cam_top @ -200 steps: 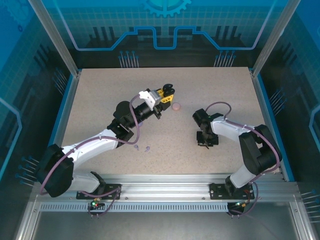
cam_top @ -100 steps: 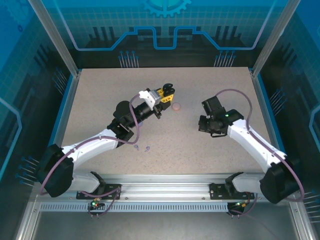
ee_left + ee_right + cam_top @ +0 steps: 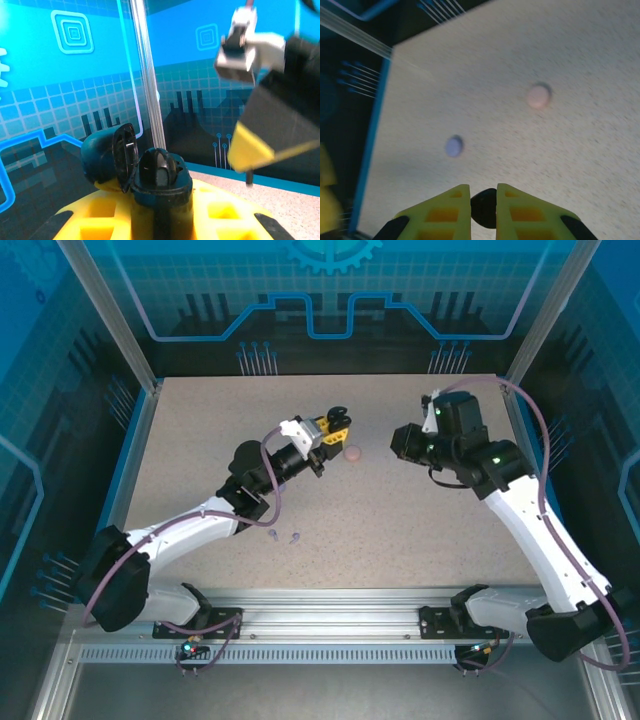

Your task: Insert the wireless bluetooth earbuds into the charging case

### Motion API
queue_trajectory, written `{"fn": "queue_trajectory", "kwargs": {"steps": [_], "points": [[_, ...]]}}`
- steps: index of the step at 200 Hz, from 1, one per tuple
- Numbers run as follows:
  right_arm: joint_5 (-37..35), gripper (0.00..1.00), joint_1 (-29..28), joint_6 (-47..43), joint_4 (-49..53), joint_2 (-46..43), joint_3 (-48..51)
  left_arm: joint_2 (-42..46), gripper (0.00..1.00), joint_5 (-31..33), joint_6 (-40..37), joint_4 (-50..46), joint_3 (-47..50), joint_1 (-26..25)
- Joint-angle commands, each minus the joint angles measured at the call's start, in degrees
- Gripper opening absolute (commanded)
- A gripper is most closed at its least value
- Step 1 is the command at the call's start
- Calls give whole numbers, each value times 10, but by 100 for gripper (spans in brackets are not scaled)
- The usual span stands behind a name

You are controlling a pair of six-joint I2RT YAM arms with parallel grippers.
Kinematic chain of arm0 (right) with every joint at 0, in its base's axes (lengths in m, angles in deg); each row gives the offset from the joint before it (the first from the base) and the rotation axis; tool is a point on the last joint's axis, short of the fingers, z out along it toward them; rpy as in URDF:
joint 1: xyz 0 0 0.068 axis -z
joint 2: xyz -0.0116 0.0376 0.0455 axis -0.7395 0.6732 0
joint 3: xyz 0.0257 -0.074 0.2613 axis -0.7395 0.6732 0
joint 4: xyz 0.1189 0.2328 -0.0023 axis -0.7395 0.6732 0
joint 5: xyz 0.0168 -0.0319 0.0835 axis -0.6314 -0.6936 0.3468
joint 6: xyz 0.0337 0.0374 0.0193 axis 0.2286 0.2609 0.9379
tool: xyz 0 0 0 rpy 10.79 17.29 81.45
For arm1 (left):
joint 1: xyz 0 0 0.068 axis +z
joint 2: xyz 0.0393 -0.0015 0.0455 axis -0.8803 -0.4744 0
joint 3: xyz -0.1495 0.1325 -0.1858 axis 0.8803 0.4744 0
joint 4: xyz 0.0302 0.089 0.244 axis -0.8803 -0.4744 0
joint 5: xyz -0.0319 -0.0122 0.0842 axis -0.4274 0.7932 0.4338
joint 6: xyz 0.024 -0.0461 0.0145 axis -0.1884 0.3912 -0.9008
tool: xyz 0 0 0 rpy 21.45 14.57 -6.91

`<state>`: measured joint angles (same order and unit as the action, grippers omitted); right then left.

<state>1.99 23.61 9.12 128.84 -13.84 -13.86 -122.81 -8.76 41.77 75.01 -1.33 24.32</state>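
Moved: the right arm [image 3: 520,510] has lifted off the middle-right of the worktop [image 3: 430,540] and swung toward the far side, now stretched long. The left arm [image 3: 200,525] has kept its place.
Right gripper [image 3: 483,192]: its yellow plastic fingers [image 3: 445,212], ribbed with square pockets, are drawn close together. They pinch a small, dark, rounded piece that looks like the black earbud [image 3: 484,210].
Left gripper [image 3: 335,423]: it is raised over the middle of the worktop. Its yellow fingers [image 3: 220,210] are pressed against the black charging case [image 3: 160,175].
Black charging case: a glossy, rounded shell that stands open. Its domed lid [image 3: 107,155] is hinged back to the left, and whether anything sits inside cannot be told.
Lilac earbuds [image 3: 273,534]: two tiny stemmed pieces lie side by side on the worktop, near the front and just beside the left arm.
Pink case [image 3: 352,452]: a smooth round puck, shut, lying flat just beside the left gripper.
Lilac case [image 3: 454,146]: a second round puck, seen blurred from the right wrist, lying well apart from the pink one.
Worktop: flat and matt, beige with fine speckles.
Walls [image 3: 330,300]: clear panels printed in blue with grid and circuit lines.
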Motion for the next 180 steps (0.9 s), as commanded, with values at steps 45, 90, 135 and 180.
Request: {"fn": "queue_trajectory", "kwargs": {"steps": [45, 90, 135, 180], "points": [[92, 15, -13, 32, -35, 51, -145, -18, 0, -21, 2, 26, -32, -8], [119, 14, -33, 56, -57, 69, -164, -26, 0, -24, 0, 26, -41, -11], [126, 13, -53, 66, -66, 74, -164, -31, 0, -23, 2, 29, -43, -13], [126, 13, -68, 73, -73, 83, -155, -31, 0, -21, 2, 30, -43, -14]]}}
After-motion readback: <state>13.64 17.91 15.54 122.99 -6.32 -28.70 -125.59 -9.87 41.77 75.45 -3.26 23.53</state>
